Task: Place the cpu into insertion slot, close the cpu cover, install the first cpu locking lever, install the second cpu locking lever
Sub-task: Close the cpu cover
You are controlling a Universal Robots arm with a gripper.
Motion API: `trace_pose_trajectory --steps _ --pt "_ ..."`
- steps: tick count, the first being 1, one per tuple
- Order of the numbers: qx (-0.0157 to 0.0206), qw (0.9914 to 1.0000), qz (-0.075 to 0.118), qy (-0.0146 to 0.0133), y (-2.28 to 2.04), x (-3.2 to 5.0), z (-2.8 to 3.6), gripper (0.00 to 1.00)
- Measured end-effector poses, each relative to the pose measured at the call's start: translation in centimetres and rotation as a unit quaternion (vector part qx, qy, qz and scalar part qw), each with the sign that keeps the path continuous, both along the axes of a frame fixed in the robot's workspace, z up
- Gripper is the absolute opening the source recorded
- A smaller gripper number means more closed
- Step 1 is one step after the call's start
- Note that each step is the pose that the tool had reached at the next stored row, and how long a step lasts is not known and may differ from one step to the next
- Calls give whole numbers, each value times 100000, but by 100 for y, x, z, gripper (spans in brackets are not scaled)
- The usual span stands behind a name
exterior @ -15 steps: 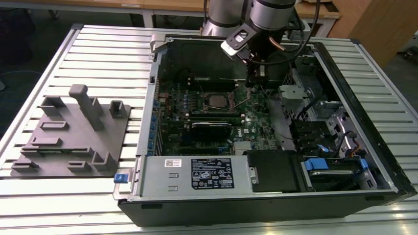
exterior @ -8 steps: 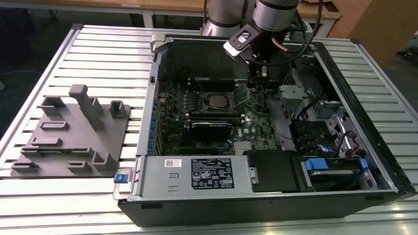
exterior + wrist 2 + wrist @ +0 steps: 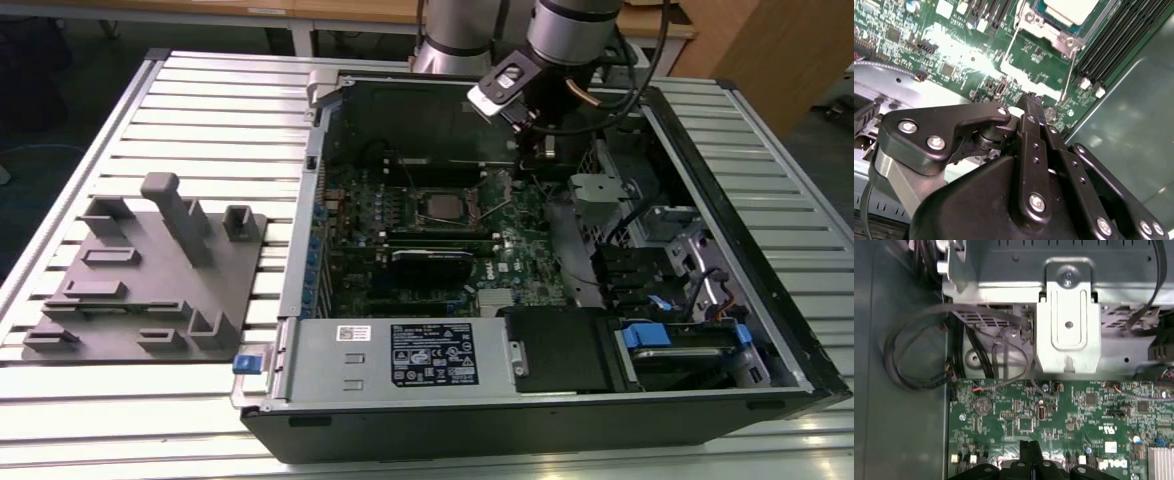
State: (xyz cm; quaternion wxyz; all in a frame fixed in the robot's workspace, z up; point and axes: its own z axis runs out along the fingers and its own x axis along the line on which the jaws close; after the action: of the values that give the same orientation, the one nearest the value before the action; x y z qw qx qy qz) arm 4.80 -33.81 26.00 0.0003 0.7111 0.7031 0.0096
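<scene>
The jaws are clenched, the two fingertips (image 3: 1028, 106) pressed together with nothing between them. They hang low over the green board (image 3: 954, 55) inside the open computer case (image 3: 534, 420) on the slatted desk (image 3: 200, 90).

Just ahead of the tips lies the socket (image 3: 416, 207). The chip (image 3: 1069, 9) already sits in it, and its silvery top shows through the window of the metal cover (image 3: 1040, 27), which looks folded down over it. Two thin wire levers run out from the socket toward the jaws. One (image 3: 1009, 45) lies off to the side of the tips. The other (image 3: 1069, 70) is nearer and ends close beside them. Whether either is hooked under its catch I cannot tell; I judge that neither is locked.

The main risk is a slip. Closed tips make a narrow, hard point, and a springy wire lever could roll off it and snap back, leaving the cover loose. Tips coming down short of the lever would dig into the small parts on the board right beneath them.
</scene>
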Motion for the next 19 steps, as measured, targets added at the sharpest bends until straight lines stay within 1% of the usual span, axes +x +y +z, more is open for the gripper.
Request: trace_pose_trajectory --steps 4,9,13,19 --pt "2 100000 1 80 2 47 -6 10" --pt "0 100000 -1 203 9 75 -30 10" --pt "0 99999 1 337 8 88 -77 10" --pt "-1 99999 -5 454 9 101 -172 10"
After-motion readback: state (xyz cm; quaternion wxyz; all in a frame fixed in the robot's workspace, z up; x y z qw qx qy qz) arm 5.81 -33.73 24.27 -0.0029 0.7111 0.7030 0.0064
